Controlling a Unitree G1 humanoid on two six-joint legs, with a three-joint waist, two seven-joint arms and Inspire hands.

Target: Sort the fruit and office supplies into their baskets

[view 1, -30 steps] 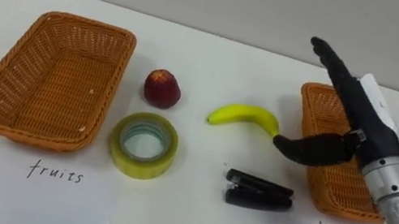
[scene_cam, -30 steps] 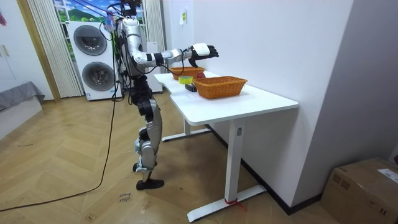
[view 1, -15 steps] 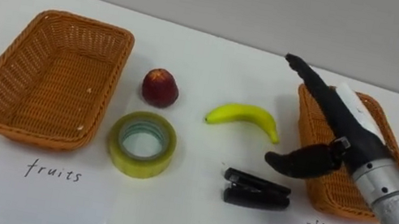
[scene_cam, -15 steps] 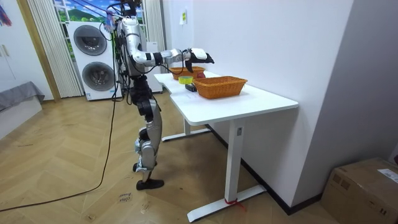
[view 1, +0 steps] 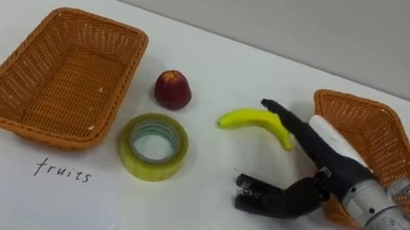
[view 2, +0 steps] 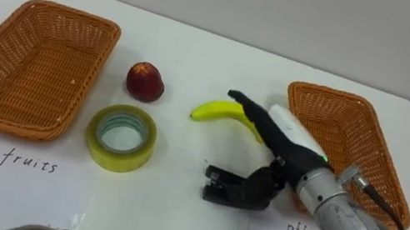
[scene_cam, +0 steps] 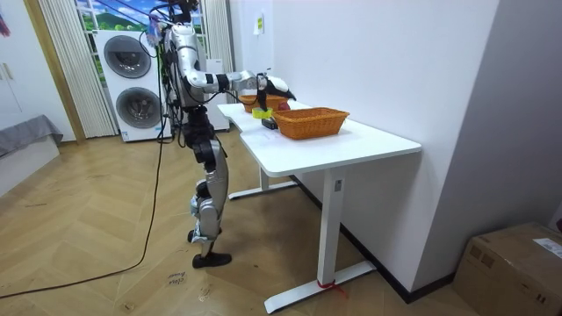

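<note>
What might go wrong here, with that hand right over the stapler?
1. The right hand is open and its fingers lie across the end of the banana, so closing might knock the banana aside.
2. The stapler is low and flat; the hand may slip off it or push it away.

Bright, even light falls from above on the white table (view 1: 222,67), with no hard glare on it. Soft, short shadows lie close under the tape roll (view 1: 152,146), the banana (view 1: 254,122) and the right hand (view 1: 334,173). The room view is evenly lit, and the wooden floor (scene_cam: 105,219) has a faint sheen.
</note>
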